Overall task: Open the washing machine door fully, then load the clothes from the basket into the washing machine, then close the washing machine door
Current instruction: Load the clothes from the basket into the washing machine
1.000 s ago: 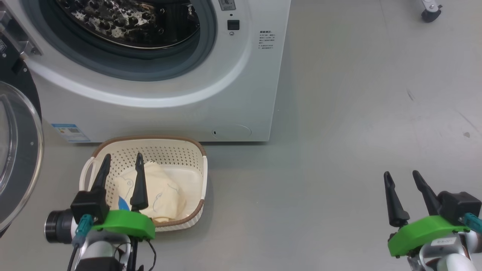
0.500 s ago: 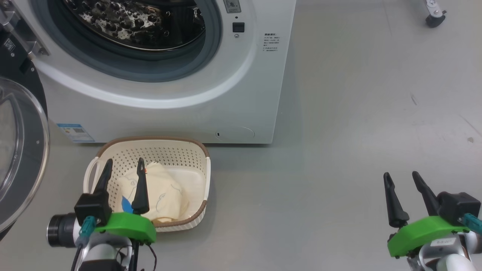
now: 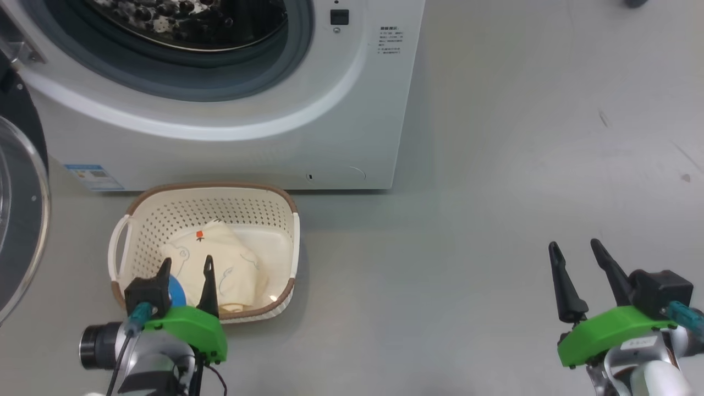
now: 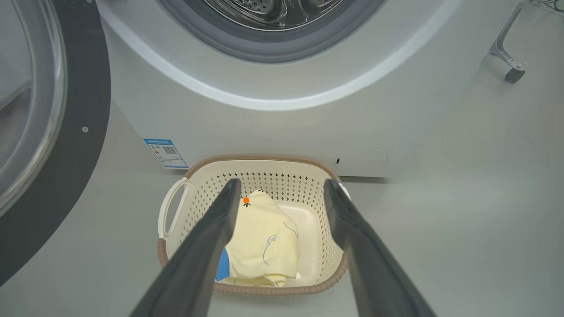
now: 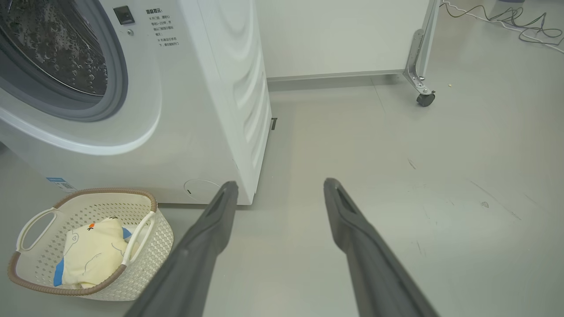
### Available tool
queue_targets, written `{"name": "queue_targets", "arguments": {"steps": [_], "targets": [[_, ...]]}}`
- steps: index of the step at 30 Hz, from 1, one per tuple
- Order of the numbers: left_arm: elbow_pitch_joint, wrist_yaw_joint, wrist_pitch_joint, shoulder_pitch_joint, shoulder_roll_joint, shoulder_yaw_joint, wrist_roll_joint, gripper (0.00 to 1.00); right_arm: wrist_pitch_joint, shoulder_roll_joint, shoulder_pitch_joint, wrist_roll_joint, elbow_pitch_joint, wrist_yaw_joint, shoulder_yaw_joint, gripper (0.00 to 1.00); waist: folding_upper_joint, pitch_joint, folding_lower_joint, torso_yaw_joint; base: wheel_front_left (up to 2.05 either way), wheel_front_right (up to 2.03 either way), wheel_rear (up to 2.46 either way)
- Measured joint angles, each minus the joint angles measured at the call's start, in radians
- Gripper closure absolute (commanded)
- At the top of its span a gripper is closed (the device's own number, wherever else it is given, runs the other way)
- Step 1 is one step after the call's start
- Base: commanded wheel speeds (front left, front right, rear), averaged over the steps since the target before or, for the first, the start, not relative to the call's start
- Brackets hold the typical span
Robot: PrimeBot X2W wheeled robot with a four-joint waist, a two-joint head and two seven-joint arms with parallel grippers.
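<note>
Head view: the clothes point(image 3: 220, 264) lie folded in the basket point(image 3: 214, 187) at 7 o'clock, on the floor just in front of the washing machine point(image 3: 231, 148). The washing machine door point(image 3: 25, 220) is swung out at 9. The L gripper point(image 3: 186, 263) hovers over the basket's near rim, fingers spread, nothing held. The R gripper point(image 3: 574, 245) at 4 is also spread and empty.

L wrist view: the garment sits in the basket's 9 o'clock half, w/ bare bottom at 3. It's prob. light, soft and floppy, so pinch a raised fold mid-pile.

R wrist view: adds a side look, where the pile mounds below the rim.
</note>
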Motion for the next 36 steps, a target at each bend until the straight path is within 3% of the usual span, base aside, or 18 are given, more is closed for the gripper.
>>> {"name": "queue_targets", "arguments": {"steps": [8,17,26,36], "targets": [[0.289,-0.022,0.071,-0.133,-0.003,0.008,-0.043,0.0,-0.004,0.0,-0.06,0.022,0.003,0.0,0.024,0.0,0.0,0.084,0.0,-0.044,0.0,0.0,0.0],[0.498,-0.067,0.111,-0.358,0.016,0.049,-0.099,0.0,-0.037,0.0,-0.165,0.041,0.009,0.0,0.045,0.0,0.0,0.248,0.0001,-0.1,0.0,0.0,0.0],[0.602,-0.091,0.208,-0.551,0.085,0.098,-0.154,0.0,-0.081,-0.001,-0.276,0.083,0.016,0.0,0.092,0.0,-0.0001,0.449,0.0002,-0.143,0.0,0.0,0.0],[0.635,-0.101,0.317,-0.65,0.144,0.129,-0.198,0.0,-0.116,-0.003,-0.37,0.119,0.057,0.0,0.155,0.0,-0.0001,0.621,0.0002,-0.197,0.0,0.0,0.0]]}}
